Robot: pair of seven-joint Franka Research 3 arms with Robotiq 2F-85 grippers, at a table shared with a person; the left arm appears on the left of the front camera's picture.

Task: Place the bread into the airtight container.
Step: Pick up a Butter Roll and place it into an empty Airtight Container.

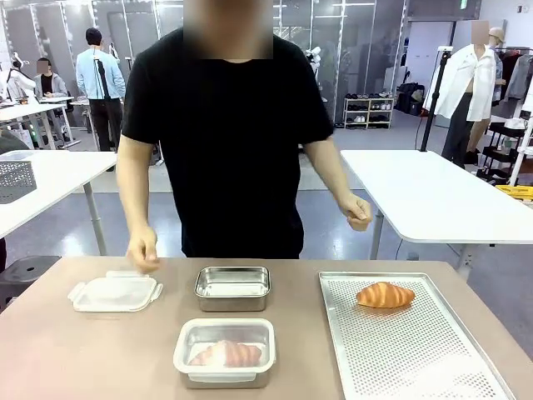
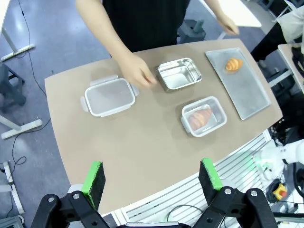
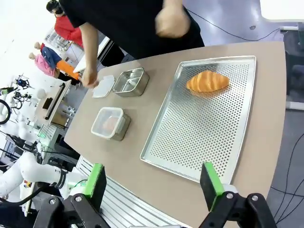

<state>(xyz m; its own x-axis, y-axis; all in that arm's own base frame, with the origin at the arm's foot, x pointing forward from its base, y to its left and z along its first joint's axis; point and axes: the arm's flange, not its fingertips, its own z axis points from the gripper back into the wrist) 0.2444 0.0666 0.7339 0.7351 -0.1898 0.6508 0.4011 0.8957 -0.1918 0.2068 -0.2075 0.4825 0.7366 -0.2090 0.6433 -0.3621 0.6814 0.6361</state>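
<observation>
1. The left gripper (image 2: 151,176) and the right gripper (image 3: 152,178) both hang high over the table (image 1: 83,358). Each is spread wide, with nothing between the pads.
2. The bread (image 1: 385,294) lies on the far part of the tray (image 1: 416,358), on my right. The open container (image 1: 233,288) sits just left of the tray, apart from the bread.
3. The bread looks soft and curved (flaky, I'd guess). A hard pinch could crush it, and an off-centre one could let it roll out on the way across.
4. The near container (image 1: 225,352) is lidded, with a bread inside. If I aim there by mistake, the drop lands on a closed top.
5. A person's hand (image 1: 143,250) is near the loose lid (image 1: 115,293) and close to the open container. An arm coming down there could meet it.
6. The table is plain, smooth and tan; the tray is perforated metal, so the bread may slide if nudged.
7. Behind it are white tables, a grey floor with cables, and people farther off.
</observation>
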